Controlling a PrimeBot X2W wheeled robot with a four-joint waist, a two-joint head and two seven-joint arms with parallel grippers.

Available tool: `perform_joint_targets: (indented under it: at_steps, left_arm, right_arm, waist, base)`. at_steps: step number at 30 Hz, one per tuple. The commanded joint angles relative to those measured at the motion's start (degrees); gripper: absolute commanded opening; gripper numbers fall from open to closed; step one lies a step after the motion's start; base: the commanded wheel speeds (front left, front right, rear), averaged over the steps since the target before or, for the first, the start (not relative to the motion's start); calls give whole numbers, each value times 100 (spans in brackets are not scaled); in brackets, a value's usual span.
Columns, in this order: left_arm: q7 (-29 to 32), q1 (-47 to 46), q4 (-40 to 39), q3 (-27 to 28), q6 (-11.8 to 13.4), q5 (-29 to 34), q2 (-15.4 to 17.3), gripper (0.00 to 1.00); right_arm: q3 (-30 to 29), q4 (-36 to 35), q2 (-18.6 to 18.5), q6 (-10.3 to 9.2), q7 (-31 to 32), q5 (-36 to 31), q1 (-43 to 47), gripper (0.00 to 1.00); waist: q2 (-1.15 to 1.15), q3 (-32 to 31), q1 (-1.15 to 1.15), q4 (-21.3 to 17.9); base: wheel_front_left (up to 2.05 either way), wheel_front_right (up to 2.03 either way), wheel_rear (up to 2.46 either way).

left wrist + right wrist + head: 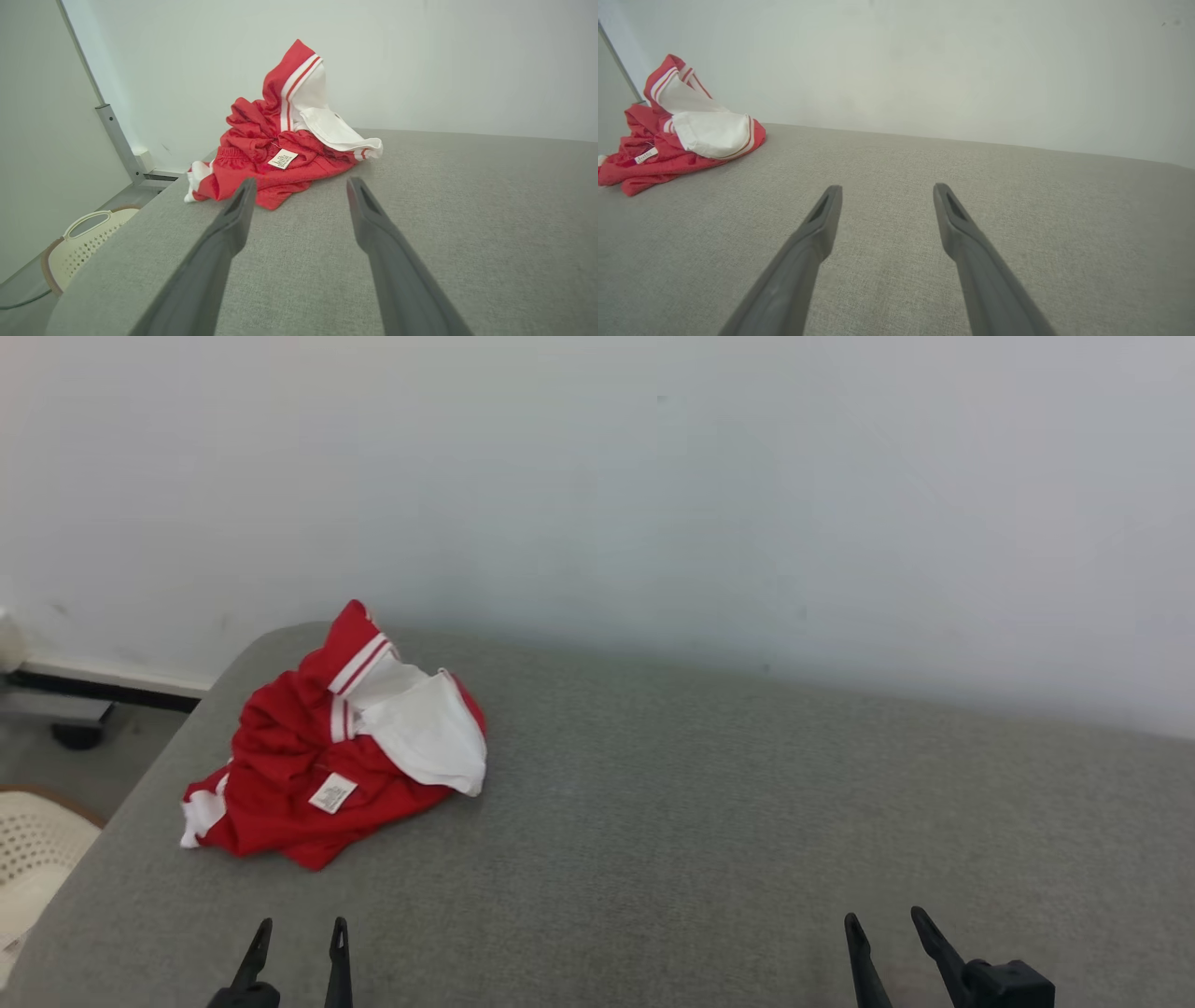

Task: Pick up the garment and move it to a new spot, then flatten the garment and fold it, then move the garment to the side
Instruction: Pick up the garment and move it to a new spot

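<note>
Well, a crumpled red-and-white garment (280,747), label showing, lies ahead of the wide-spread left gripper (302,926); right gripper (885,918) likewise wide, empty

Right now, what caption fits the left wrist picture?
Open left pincer facing a crumpled red garment on grey fabric surface.

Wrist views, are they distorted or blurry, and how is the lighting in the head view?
Left wrist view: wide-angle stretch, the left tool looms large and soft-edged, the garment beyond is sharp; right wrist view: same stretch, the far edge of the grey surface slants; head view: soft, even light, faint shadow under the garment, no glare.
</note>
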Motion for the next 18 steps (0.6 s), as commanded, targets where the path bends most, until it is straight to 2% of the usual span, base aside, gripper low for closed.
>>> perform_joint_targets:
  at_steps: [1,7,18]
  left_arm:
    - [-26,10,-12,14,1,6,43,100]
    - [-26,-63,-95,67,51,-41,138,100]
    - [-26,171,-610,421,263,-188,129,100]
  right_arm:
    - [13,20,-6,-12,-49,40,18,100]
    - [118,117,-5,-12,-156,147,-140,100]
    - [621,405,-8,-12,-218,157,-814,100]
  waist:
    - [0,51,0,652]
    - [0,187,0,1236]
    - [0,659,0,1615]
  base:
    - [0,0,0]
    - [0,0,0]
    - [0,0,0]
